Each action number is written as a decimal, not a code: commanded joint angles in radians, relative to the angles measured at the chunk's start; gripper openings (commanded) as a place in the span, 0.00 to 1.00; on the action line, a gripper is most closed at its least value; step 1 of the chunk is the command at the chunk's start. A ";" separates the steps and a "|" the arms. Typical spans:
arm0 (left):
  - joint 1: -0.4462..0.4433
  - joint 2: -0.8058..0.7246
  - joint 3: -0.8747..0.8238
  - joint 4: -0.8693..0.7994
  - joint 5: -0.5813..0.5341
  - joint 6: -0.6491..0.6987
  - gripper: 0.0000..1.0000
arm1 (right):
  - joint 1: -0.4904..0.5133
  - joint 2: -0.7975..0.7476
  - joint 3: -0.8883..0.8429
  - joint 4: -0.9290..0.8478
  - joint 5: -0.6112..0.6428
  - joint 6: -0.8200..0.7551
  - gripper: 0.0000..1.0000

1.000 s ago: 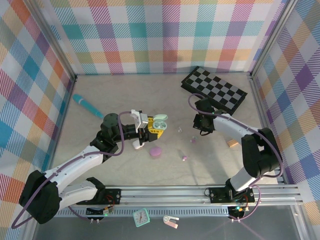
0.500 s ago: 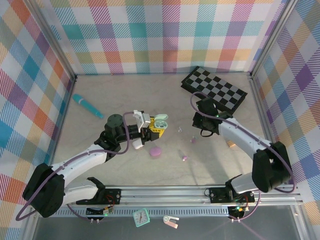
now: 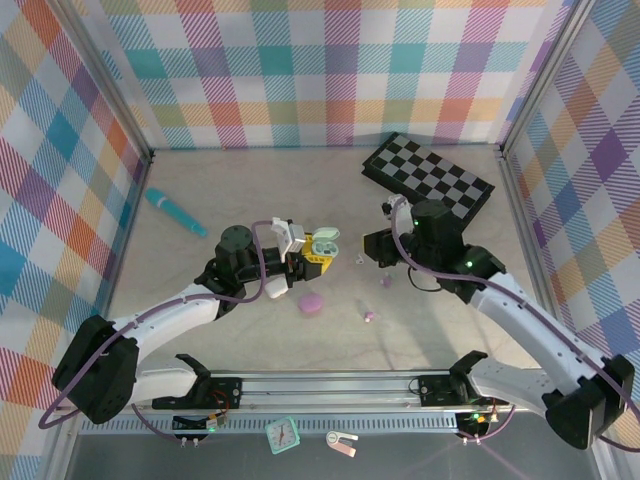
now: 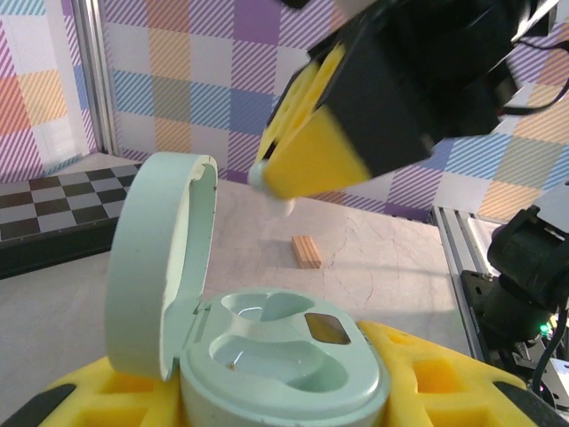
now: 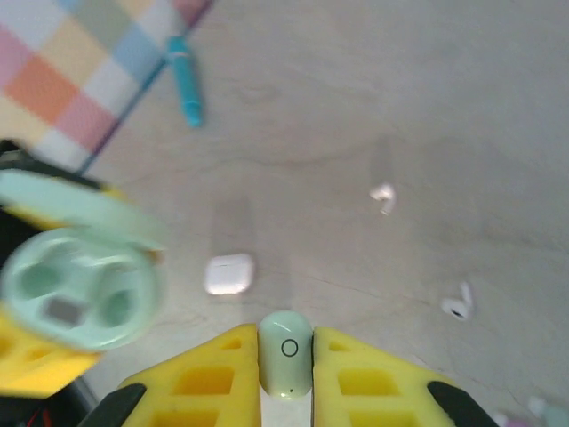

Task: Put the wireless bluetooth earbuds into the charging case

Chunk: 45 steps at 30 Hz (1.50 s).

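Observation:
My left gripper point(image 3: 316, 256) point(image 4: 284, 396) is shut on a mint green charging case point(image 3: 323, 241) point(image 4: 286, 351), and the case's lid point(image 4: 160, 267) stands open. Both of its wells look empty. My right gripper point(image 3: 368, 249) point(image 5: 285, 374) is shut on a mint green earbud point(image 5: 285, 353), pinched between its yellow fingers point(image 5: 200, 382). It hovers just right of the open case point(image 5: 76, 289). One yellow finger point(image 4: 311, 151) of the right gripper hangs above the case. Two white earbuds point(image 5: 383, 196) point(image 5: 457, 307) lie loose on the table.
A white case point(image 5: 229, 273) and a lilac-pink case point(image 3: 312, 303) rest on the table, with a pink earbud point(image 3: 369, 316) nearby. A teal pen point(image 3: 175, 211) lies far left and a checkerboard point(image 3: 428, 180) at the back right. A wooden block point(image 4: 307, 252) sits in front of it.
The right arm has swung out and its gripper has moved left toward the open case, with the earbud still in it. The left gripper has shifted slightly right with the case.

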 commanded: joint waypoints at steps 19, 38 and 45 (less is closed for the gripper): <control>-0.004 0.016 0.027 0.130 0.128 -0.093 0.35 | 0.028 0.100 0.110 0.079 -0.380 -0.194 0.16; -0.005 -0.006 0.019 0.141 0.119 -0.099 0.35 | 0.047 0.146 0.091 0.075 -0.386 -0.217 0.17; -0.004 -0.008 0.016 0.146 0.119 -0.101 0.35 | 0.048 0.145 0.106 0.043 -0.367 -0.225 0.28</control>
